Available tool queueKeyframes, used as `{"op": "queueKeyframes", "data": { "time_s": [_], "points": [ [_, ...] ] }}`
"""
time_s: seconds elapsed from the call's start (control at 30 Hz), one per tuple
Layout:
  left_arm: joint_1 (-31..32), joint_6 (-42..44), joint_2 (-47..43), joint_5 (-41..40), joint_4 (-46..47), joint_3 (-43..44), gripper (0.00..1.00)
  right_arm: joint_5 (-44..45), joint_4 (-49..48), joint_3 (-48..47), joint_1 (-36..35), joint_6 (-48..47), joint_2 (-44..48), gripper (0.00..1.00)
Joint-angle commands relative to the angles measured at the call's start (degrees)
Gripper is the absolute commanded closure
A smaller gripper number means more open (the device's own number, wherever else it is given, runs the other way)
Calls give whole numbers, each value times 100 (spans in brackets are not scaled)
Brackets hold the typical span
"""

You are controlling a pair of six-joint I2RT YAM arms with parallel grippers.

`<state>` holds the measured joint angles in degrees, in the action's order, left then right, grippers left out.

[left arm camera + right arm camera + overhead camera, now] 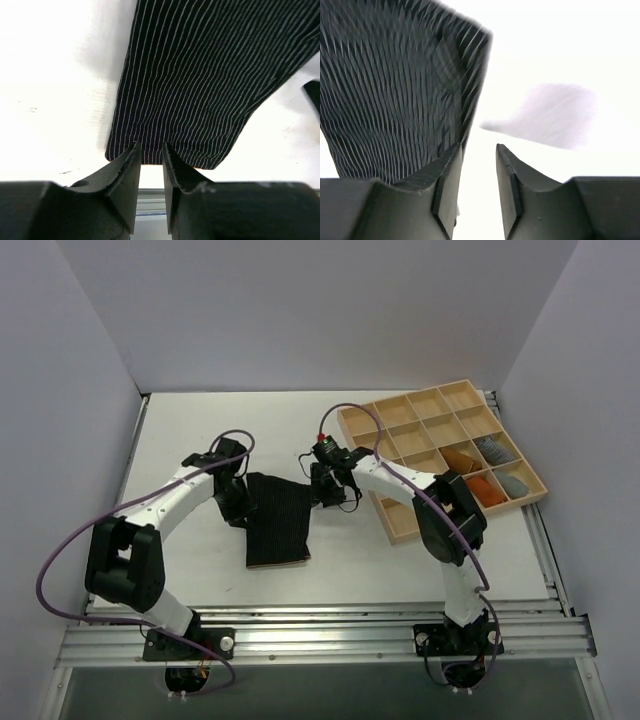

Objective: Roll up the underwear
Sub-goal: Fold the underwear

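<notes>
The underwear [280, 522] is a black, thinly pale-striped cloth lying flat on the white table between the two arms. My left gripper [238, 498] is over the middle of its left edge. In the left wrist view the jaws [151, 146] stand a little apart, with the cloth's edge [210, 75] just at the fingertips and nothing pinched. My right gripper [322, 486] is at the far right corner. In the right wrist view its jaws [479, 146] are open and empty, with the cloth [395, 90] just beyond the left finger.
A wooden tray [398, 534] with many compartments lies at the right. It holds orange rolls [462, 458] and grey rolls [492, 448] in its right-hand cells. Grey walls enclose the table, and a metal rail [320, 635] runs along the near edge.
</notes>
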<state>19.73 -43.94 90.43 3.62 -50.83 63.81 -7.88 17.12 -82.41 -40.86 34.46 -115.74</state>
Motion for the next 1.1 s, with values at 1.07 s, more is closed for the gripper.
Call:
{"op": "queueKeyframes", "data": {
  "time_s": [1.07],
  "points": [
    [-610, 1494, 2288, 791, 671, 2707, 57, 612, -130, 135, 386, 526, -64, 100]
  ]
}}
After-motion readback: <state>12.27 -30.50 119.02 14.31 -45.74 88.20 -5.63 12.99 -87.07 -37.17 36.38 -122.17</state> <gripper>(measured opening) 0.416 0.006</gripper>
